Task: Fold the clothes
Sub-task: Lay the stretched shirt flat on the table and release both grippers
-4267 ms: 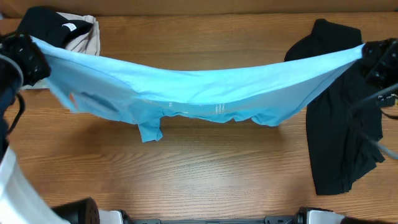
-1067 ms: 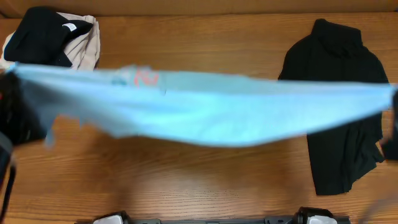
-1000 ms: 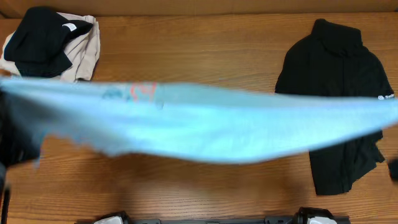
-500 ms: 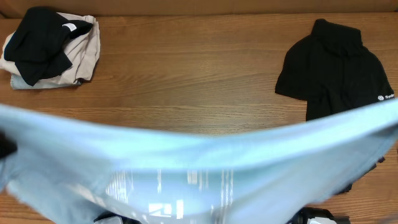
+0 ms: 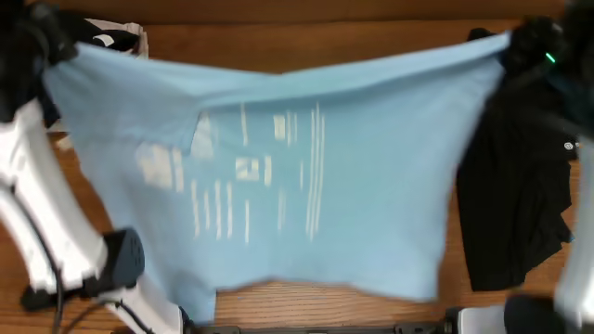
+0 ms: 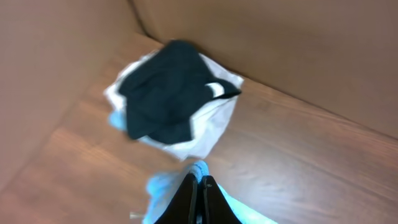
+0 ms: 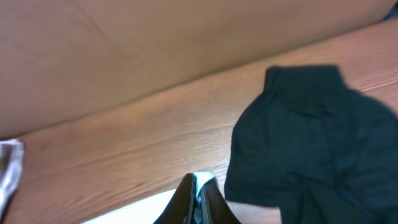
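Both arms have the light blue cotton T-shirt point(image 5: 306, 167) stretched out between them, up off the wooden bench point(image 5: 278, 42). My guess is that's to pull it flat and wrinkle-free before laying it down to fold. The left tool point(image 6: 199, 190) is pinched tight on one corner at about 10 o'clock, and the right tool point(image 7: 198, 190) is clamped on the other at 2 o'clock. Arms are raised and spread wide. A crumpled black garment point(image 5: 520, 204) waits at 3 o'clock, and a pile of black and cream clothes point(image 6: 174, 99) sits at 10.
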Robot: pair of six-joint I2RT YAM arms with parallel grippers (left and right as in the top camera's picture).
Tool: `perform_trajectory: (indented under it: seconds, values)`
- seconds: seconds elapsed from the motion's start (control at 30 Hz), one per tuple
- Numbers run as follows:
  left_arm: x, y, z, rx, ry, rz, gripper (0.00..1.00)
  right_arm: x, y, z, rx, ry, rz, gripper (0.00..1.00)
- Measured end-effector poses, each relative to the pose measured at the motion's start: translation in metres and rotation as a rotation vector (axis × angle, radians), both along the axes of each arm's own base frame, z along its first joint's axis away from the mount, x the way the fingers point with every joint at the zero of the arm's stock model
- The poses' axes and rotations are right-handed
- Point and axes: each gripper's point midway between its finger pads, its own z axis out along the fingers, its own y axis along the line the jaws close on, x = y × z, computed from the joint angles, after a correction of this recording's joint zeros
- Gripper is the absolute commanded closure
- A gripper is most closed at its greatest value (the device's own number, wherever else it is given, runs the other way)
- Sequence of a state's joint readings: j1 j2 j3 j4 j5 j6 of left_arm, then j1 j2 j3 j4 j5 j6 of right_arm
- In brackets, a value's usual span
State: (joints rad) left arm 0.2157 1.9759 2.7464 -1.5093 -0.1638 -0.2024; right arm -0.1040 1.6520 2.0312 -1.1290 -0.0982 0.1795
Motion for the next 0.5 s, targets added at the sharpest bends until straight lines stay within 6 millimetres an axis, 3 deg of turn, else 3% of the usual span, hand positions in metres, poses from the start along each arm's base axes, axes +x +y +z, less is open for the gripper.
perform_trajectory:
  seconds: [0.17, 0.23, 0.37, 0.5]
  values:
    - [0.084, -0.009, -0.067, -0.045, 0.041, -0.096, 0.96, 0.087, -0.006, -0.081, 0.014, 0.049, 0.012, 0.96]
    - [0.112, -0.015, -0.094, -0.054, 0.056, -0.124, 0.96, 0.111, -0.008, -0.115, 0.021, 0.075, 0.015, 0.96]
    - [0.141, -0.033, -0.162, -0.086, 0.162, -0.168, 0.96, 0.129, -0.007, -0.174, 0.043, 0.163, 0.028, 0.96]
    - [0.138, -0.046, -0.199, -0.115, 0.268, -0.19, 0.96, 0.116, -0.001, -0.207, 0.076, 0.279, 0.044, 0.96]
